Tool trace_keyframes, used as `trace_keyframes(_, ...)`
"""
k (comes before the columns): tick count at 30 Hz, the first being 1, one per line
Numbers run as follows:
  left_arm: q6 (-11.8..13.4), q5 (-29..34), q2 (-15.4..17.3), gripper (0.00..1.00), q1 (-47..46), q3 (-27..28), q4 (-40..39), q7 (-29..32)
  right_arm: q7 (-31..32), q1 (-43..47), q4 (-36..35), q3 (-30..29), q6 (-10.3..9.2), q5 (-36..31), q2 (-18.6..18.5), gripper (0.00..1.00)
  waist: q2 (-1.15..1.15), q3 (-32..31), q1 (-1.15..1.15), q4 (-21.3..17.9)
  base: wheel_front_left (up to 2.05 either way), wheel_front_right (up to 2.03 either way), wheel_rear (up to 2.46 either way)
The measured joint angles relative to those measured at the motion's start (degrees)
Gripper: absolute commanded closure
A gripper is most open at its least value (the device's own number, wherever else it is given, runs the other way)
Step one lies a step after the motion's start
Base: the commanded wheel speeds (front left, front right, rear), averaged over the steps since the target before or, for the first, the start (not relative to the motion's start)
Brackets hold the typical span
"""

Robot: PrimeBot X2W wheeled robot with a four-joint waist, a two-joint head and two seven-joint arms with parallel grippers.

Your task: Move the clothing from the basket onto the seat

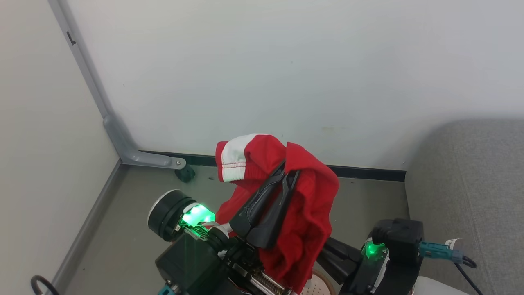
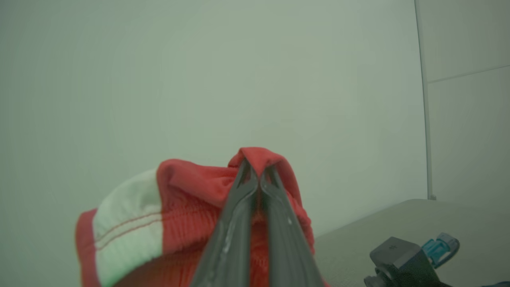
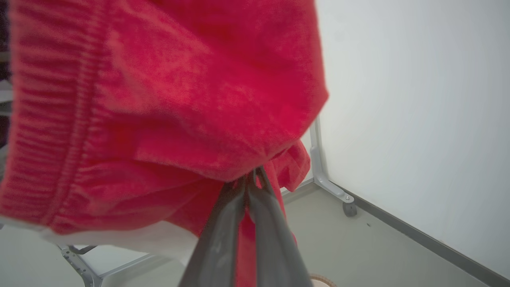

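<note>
A red garment of the clothing (image 1: 303, 205), with a white panel (image 1: 235, 157), hangs in the air in front of the white wall. My left gripper (image 1: 288, 172) is shut on its top fold, and in the left wrist view the fingers (image 2: 259, 175) pinch the red cloth (image 2: 187, 199). My right gripper (image 3: 253, 177) is shut on a lower fold of the same garment (image 3: 167, 91); in the head view its fingertips are hidden behind the cloth. A sliver of the basket (image 1: 317, 287) shows under the garment. The grey seat (image 1: 470, 184) lies to the right.
A grey metal frame leg with a dark castor (image 1: 186, 174) stands at the wall's base to the left. A black skirting strip (image 1: 368, 172) runs along the wall. The grey floor (image 1: 135, 229) lies open on the left. A black cable loop (image 1: 41, 284) sits at the lower left.
</note>
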Motion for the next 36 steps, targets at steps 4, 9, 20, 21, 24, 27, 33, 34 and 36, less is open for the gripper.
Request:
trace_keyframes(4,0.0,0.0,0.2,1.0,0.1,0.3,-0.4,0.1,-0.5,0.0,1.5,-1.3,0.0,0.5,0.8,1.0,0.0,-0.1,0.0,-0.5,0.0,0.0,0.0)
trace_keyframes(9,0.1,0.0,0.3,1.0,0.2,0.4,-0.6,0.5,-0.8,0.0,3.6,-4.4,0.0,0.7,1.5,1.0,0.0,-0.1,0.0,-1.4,0.0,0.0,0.0)
trace_keyframes(20,0.0,0.0,0.6,0.0,0.5,-1.3,-0.1,1.8,-1.3,0.2,5.2,-13.3,-1.48,0.7,2.5,1.0,0.0,0.2,0.0,-3.4,0.0,0.0,0.0)
trace_keyframes(21,0.0,0.0,0.6,0.0,0.5,-1.5,0.0,1.8,-1.3,0.2,5.1,-14.8,-1.85,0.7,2.7,1.0,0.0,0.2,0.0,-3.5,0.0,0.0,0.0)
trace_keyframes(24,0.0,0.0,1.0,0.0,0.6,-2.0,0.0,2.4,-1.3,0.2,4.7,-18.7,-2.63,0.6,3.6,1.0,0.0,0.3,0.0,-3.9,0.0,0.0,0.0)
trace_keyframes(27,0.0,0.1,1.1,0.0,0.8,-2.7,0.3,2.7,-1.3,0.2,4.2,-21.7,-2.92,0.1,3.7,1.0,0.0,0.3,0.0,-4.4,0.0,0.0,0.0)
trace_keyframes(33,0.0,0.2,2.0,0.0,3.1,-3.9,1.0,3.6,-1.3,0.2,3.9,-26.9,-4.19,-1.4,3.5,1.0,0.0,0.7,-0.01,-5.6,0.0,0.0,0.0)
trace_keyframes(34,0.0,0.3,2.2,0.0,3.2,-4.1,1.2,3.6,-1.3,0.2,3.9,-27.9,-4.47,-1.7,3.4,1.0,0.0,0.8,-0.01,-5.8,0.0,0.0,0.0)
trace_keyframes(36,0.0,0.5,2.3,0.0,3.6,-4.5,1.7,3.9,-1.3,0.3,3.8,-29.9,-4.99,-2.4,2.6,1.0,0.0,1.1,-0.01,-6.3,0.0,0.0,0.0)
